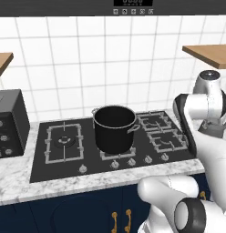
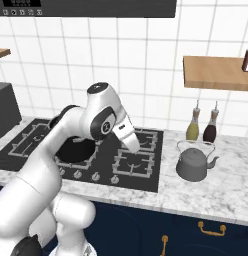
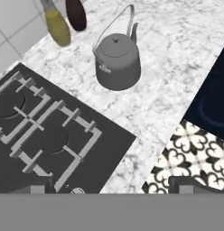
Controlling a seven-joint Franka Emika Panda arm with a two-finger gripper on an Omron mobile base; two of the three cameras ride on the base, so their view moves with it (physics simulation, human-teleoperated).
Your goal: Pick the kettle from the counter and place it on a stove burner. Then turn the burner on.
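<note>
The kettle (image 2: 195, 164) sits upright on the table (image 2: 231, 185), right of the cooktop (image 2: 146, 182) and in front of two bottles (image 2: 193, 126). The end effector (image 3: 111, 186) hangs above the burner (image 2: 133, 162) with fingers spread and nothing between them. A stockpot (image 1: 114, 127) occupies the middle grate.

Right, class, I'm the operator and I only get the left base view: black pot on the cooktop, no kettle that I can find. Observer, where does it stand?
Observer: The kettle stands upright on the counter, just right of the cooktop.
Operator: Anything close to it?
Observer: A yellowish bottle and a dark bottle stand behind it by the wall, apart from it.
Operator: And the jaws?
Observer: Wide open, empty, and not touching the kettle, which lies ahead of them in the hand view.
</note>
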